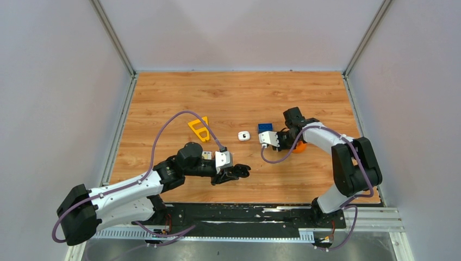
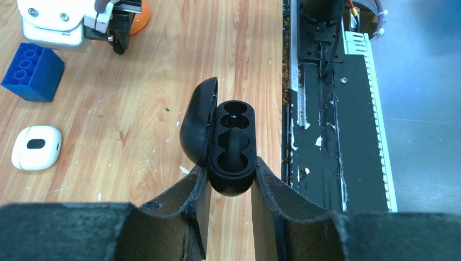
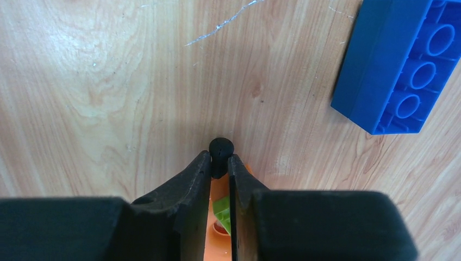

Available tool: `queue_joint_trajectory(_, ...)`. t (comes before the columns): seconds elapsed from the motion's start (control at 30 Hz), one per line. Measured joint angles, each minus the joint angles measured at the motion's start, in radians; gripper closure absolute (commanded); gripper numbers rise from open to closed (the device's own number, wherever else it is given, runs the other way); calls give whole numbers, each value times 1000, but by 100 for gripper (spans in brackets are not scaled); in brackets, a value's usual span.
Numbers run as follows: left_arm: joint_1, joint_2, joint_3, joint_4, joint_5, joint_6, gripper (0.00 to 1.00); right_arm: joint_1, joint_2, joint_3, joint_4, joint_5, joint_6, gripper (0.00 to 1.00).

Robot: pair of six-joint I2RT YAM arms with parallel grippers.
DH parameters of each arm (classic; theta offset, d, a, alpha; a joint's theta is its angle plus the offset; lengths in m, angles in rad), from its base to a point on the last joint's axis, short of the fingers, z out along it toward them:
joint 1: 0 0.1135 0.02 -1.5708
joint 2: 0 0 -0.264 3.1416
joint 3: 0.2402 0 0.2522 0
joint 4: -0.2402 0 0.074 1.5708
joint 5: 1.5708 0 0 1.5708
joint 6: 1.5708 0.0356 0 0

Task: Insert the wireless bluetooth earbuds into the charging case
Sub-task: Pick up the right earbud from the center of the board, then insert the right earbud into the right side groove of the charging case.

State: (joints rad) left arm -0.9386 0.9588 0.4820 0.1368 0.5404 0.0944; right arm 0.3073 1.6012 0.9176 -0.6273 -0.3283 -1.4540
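My left gripper [image 2: 231, 174] [image 1: 239, 172] is shut on a black oval charging case [image 2: 234, 147] and holds it above the wood. Its hinged lid [image 2: 197, 122] stands open and one dark recess looks empty, while the other seems to hold a black earbud. My right gripper [image 3: 219, 160] [image 1: 286, 142] is shut on a tiny black earbud [image 3: 220, 149], low over the table beside the blue brick. A white rounded-square case [image 2: 36, 147] [image 1: 243, 136] with a dark oval mark lies closed on the table between the arms. No white earbuds show.
A blue toy brick [image 3: 402, 65] [image 1: 265, 127] lies just beyond the right gripper. An orange object [image 3: 219, 190] with a green piece sits under its fingers. A yellow triangle [image 1: 199, 129] lies at centre left. The black base rail [image 2: 326, 136] runs along the near edge.
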Motion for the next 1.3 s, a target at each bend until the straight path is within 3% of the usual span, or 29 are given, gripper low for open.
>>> queue_joint_trajectory(0.27,0,0,0,0,0,0,100,0,0,7,5,12,24,95)
queue_joint_trajectory(0.47,0,0,0,0,0,-1,100,0,0,30,-35,7,57,96)
queue_joint_trajectory(0.67,0,0,0,0,0,-3,100,0,-95,123,-196,-64,142,96)
queue_joint_trajectory(0.87,0,0,0,2,1,-3,100,12,-253,312,-433,-247,264,95)
queue_joint_trajectory(1.07,0,-3,0,11,10,-2,100,179,-327,425,-642,-388,387,94)
queue_joint_trajectory(1.3,0,-10,0,12,13,5,100,349,-338,435,-716,-457,547,94)
